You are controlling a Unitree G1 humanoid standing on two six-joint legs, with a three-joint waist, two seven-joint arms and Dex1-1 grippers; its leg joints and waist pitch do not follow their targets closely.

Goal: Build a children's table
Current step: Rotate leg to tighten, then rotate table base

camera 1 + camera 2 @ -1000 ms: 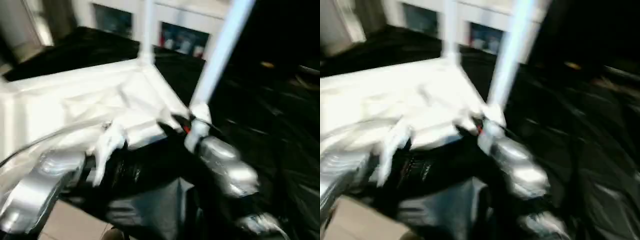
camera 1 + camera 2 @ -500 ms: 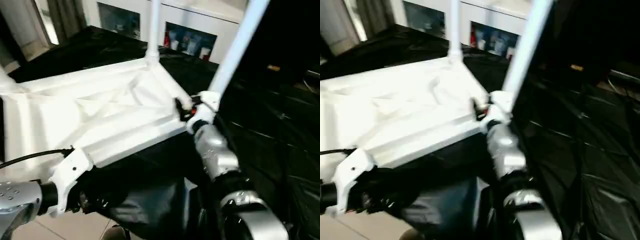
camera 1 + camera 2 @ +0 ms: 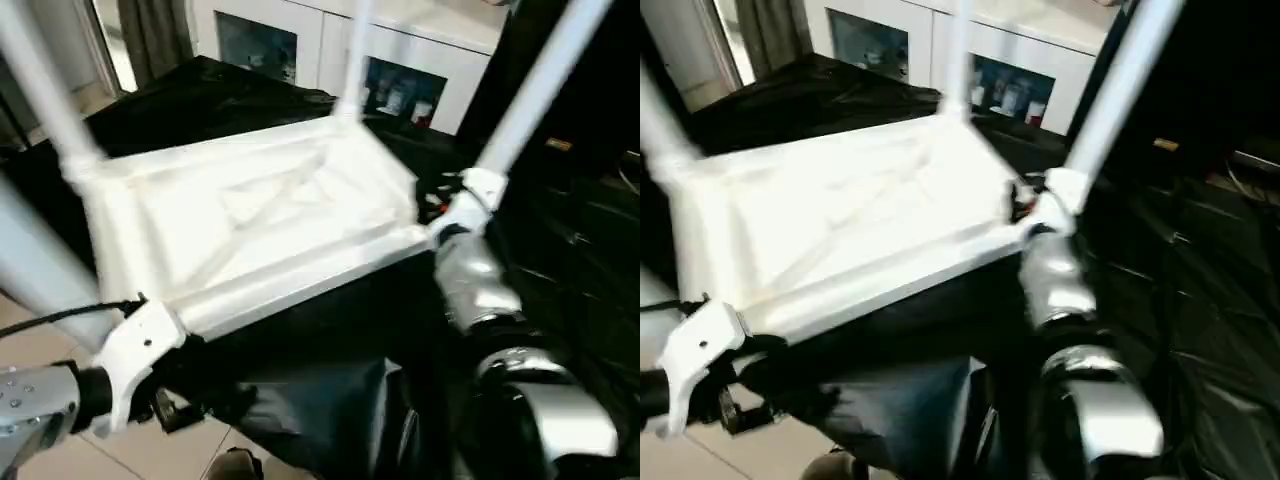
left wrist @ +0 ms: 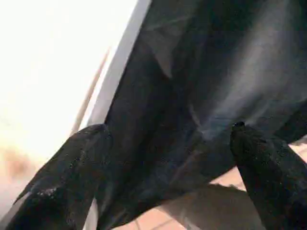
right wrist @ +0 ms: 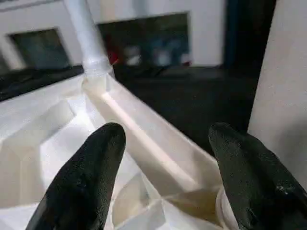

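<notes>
The children's table lies upside down on a black cover, with the ribbed underside of its white tabletop (image 3: pixel 260 215) facing up. White legs stand up from its corners: one at the far corner (image 3: pixel 353 60), two at the left (image 3: pixel 45 90), one at the right (image 3: pixel 535 95). My right gripper (image 5: pixel 167 132) is open over the tabletop's right corner, right beside that leg's base (image 5: pixel 283 96), with nothing between its fingers. My left gripper (image 4: pixel 167 129) is open below the tabletop's near edge, in front of the hanging black cover.
A white cabinet with glass doors (image 3: pixel 400 60) stands behind the table. The black cover (image 3: pixel 570 270) spreads to the right and drapes over the near edge. Tiled floor (image 3: pixel 200 455) shows below. A grey curtain (image 3: pixel 150 35) hangs at the back left.
My left gripper has opened and dropped away from the tabletop's near edge. The table has shifted to the right, so more legs show. My right gripper stays at the right corner.
</notes>
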